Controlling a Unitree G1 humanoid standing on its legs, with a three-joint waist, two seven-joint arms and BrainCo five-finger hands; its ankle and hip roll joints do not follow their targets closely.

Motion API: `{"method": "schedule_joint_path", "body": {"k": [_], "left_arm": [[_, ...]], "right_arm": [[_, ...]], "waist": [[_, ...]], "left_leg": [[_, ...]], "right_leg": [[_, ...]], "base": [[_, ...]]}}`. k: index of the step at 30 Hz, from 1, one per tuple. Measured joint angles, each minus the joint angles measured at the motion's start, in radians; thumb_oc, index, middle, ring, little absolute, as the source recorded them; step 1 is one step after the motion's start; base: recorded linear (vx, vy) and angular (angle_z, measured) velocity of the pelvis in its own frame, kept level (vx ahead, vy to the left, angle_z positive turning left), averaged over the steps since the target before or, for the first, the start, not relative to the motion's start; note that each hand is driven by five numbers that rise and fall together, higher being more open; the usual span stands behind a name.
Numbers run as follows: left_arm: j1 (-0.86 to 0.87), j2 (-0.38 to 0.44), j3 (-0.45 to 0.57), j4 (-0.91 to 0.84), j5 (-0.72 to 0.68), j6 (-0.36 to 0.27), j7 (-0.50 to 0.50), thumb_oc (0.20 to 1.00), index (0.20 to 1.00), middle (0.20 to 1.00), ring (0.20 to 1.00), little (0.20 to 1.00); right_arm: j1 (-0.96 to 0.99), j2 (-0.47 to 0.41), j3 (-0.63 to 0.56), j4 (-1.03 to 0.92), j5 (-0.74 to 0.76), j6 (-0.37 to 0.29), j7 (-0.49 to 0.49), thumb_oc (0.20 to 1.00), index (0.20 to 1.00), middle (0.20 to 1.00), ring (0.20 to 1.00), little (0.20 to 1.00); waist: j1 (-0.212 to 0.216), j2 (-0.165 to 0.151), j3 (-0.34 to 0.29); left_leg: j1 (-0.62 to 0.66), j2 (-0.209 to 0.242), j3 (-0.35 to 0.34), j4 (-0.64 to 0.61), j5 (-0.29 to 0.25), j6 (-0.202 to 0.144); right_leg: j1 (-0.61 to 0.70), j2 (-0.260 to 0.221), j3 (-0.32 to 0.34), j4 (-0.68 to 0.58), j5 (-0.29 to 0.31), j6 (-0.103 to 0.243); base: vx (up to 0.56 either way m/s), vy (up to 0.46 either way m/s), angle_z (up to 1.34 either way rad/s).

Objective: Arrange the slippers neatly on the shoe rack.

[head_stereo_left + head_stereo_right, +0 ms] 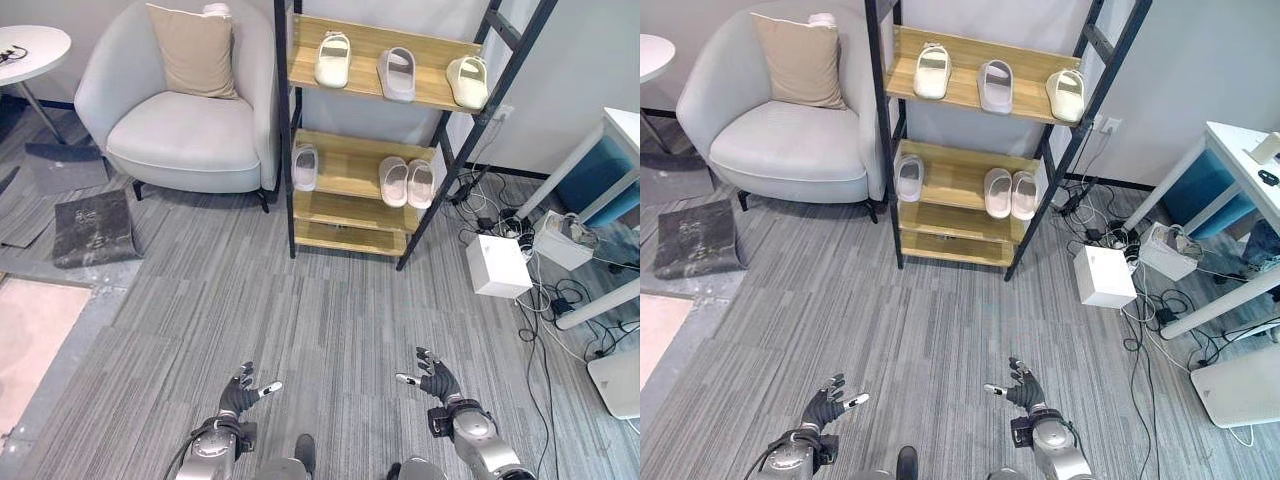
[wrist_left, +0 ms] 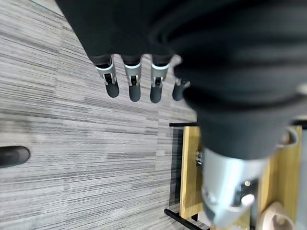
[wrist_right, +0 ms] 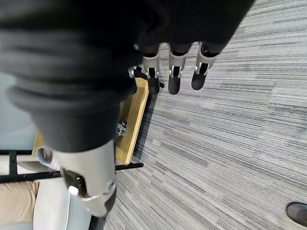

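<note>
The wooden shoe rack with a black frame leans on the far wall. Its top shelf carries a cream slipper, a pale lilac slipper and a second cream slipper, spaced apart. On the middle shelf a whitish slipper lies at the left and a pink pair side by side at the right. My left hand and right hand hover high over the carpet, well short of the rack, both open and empty. Straight fingers show in the left wrist view and fingers in the right wrist view.
A grey armchair with a beige cushion stands left of the rack. A dark mat lies at the left. A white box, cables and a white desk leg crowd the floor at the right.
</note>
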Motion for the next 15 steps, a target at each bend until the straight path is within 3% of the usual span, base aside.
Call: {"method": "schedule_joint_path", "body": {"k": [1,2,4,5,6,9,10,11,12,13,14,15], "left_arm": [[-0.002,-0.008,0.003,0.000,0.000,-0.002,-0.002,1.000,1.000,1.000,1.000,1.000],[-0.003,-0.017,0.008,0.000,0.000,-0.001,-0.001,1.000,1.000,1.000,1.000,1.000],[-0.006,-0.017,0.010,-0.001,0.001,-0.001,-0.002,1.000,1.000,1.000,1.000,1.000],[-0.010,-0.018,0.012,-0.002,0.002,-0.001,-0.002,1.000,1.000,1.000,1.000,1.000],[-0.011,-0.017,0.012,-0.002,0.002,0.000,-0.002,1.000,1.000,1.000,1.000,1.000],[-0.003,-0.022,0.010,-0.003,0.006,0.000,-0.003,1.000,1.000,1.000,1.000,1.000],[0.003,-0.032,0.013,0.003,0.008,0.001,0.000,1.000,1.000,1.000,1.000,1.000],[0.013,-0.035,-0.001,-0.001,0.008,0.000,-0.003,1.000,1.000,1.000,1.000,1.000],[0.012,-0.040,0.002,-0.001,0.008,-0.001,-0.003,1.000,1.000,1.000,1.000,1.000],[0.007,-0.040,0.004,-0.001,0.006,-0.001,-0.003,1.000,1.000,1.000,1.000,1.000],[0.007,-0.039,0.004,-0.001,0.003,-0.002,-0.003,1.000,1.000,1.000,1.000,1.000],[-0.003,-0.040,0.004,0.001,0.001,-0.003,-0.003,1.000,1.000,1.000,1.000,1.000]], "right_arm": [[0.007,-0.004,-0.003,0.000,0.000,-0.001,0.000,1.000,1.000,1.000,1.000,1.000],[0.013,-0.005,-0.013,-0.002,0.000,0.002,0.000,1.000,1.000,1.000,1.000,1.000],[0.023,-0.009,-0.016,-0.003,0.000,0.005,-0.002,1.000,1.000,1.000,1.000,1.000],[0.029,-0.008,-0.016,-0.003,0.000,0.013,-0.001,1.000,1.000,1.000,1.000,1.000],[0.029,-0.007,-0.016,-0.003,-0.001,0.016,-0.001,1.000,1.000,1.000,1.000,1.000],[0.053,-0.006,-0.016,-0.003,-0.001,0.019,-0.001,1.000,1.000,1.000,1.000,1.000],[0.059,-0.010,-0.017,0.013,0.000,0.022,0.000,1.000,1.000,1.000,1.000,1.000],[0.067,-0.013,-0.023,0.014,0.000,0.021,0.000,1.000,1.000,1.000,1.000,1.000],[0.063,-0.016,-0.022,0.013,0.001,0.019,0.000,1.000,1.000,1.000,1.000,1.000],[0.041,-0.018,-0.024,0.015,0.002,0.018,0.000,1.000,1.000,1.000,1.000,1.000],[0.036,-0.018,-0.026,0.015,0.004,0.017,0.000,1.000,1.000,1.000,1.000,1.000],[0.033,-0.023,-0.022,0.014,0.005,0.014,0.000,1.000,1.000,1.000,1.000,1.000]], "waist": [[-0.011,0.011,0.000],[-0.013,0.016,0.001],[-0.019,0.018,0.005],[-0.027,0.014,0.005],[-0.032,0.011,0.007],[-0.051,-0.006,-0.001],[-0.053,0.007,-0.009],[-0.054,0.022,-0.025],[-0.048,0.028,-0.030],[-0.041,0.028,-0.031],[-0.037,0.022,-0.031],[-0.028,-0.003,-0.037]], "left_leg": [[0.002,0.002,0.001,-0.003,-0.031,-0.024],[0.017,0.000,-0.002,-0.004,-0.027,-0.023],[0.032,-0.001,0.001,-0.008,-0.034,-0.033],[0.044,-0.002,-0.005,-0.004,-0.063,-0.052],[0.057,-0.002,-0.008,-0.005,-0.076,-0.057],[0.146,0.013,-0.041,-0.023,-0.123,-0.090],[0.180,0.049,-0.057,-0.019,-0.161,-0.115],[0.184,0.086,-0.060,0.015,-0.167,-0.136],[0.187,0.107,-0.060,0.039,-0.165,-0.139],[0.161,0.135,-0.064,0.115,-0.166,-0.151],[0.132,0.142,-0.071,0.184,-0.169,-0.158],[0.053,0.145,-0.085,0.358,-0.158,-0.197]], "right_leg": [[-0.027,0.006,0.002,-0.045,0.021,0.002],[-0.045,0.019,0.004,-0.175,0.070,-0.001],[-0.072,0.022,0.003,-0.294,0.143,0.005],[-0.087,0.026,0.004,-0.403,0.208,0.021],[-0.091,0.025,0.006,-0.453,0.237,0.021],[-0.059,0.034,0.001,-0.421,0.258,0.006],[-0.036,0.066,0.004,-0.386,0.287,-0.059],[-0.024,0.100,0.006,-0.372,0.305,-0.080],[-0.011,0.124,0.001,-0.376,0.295,-0.125],[0.012,0.155,-0.014,-0.390,0.284,-0.149],[0.028,0.164,-0.022,-0.408,0.280,-0.150],[0.054,0.174,-0.023,-0.438,0.289,-0.207]], "base": [[0.50,-0.123,0.09],[0.43,-0.111,0.03],[0.41,-0.087,0.10],[0.42,-0.069,0.08],[0.45,-0.076,0.09],[0.60,-0.076,0.30],[0.29,-0.061,0.24],[0.29,-0.089,0.11],[0.34,-0.127,-0.04],[0.29,-0.142,-0.08],[0.23,-0.136,-0.06],[0.23,-0.128,-0.10]]}}
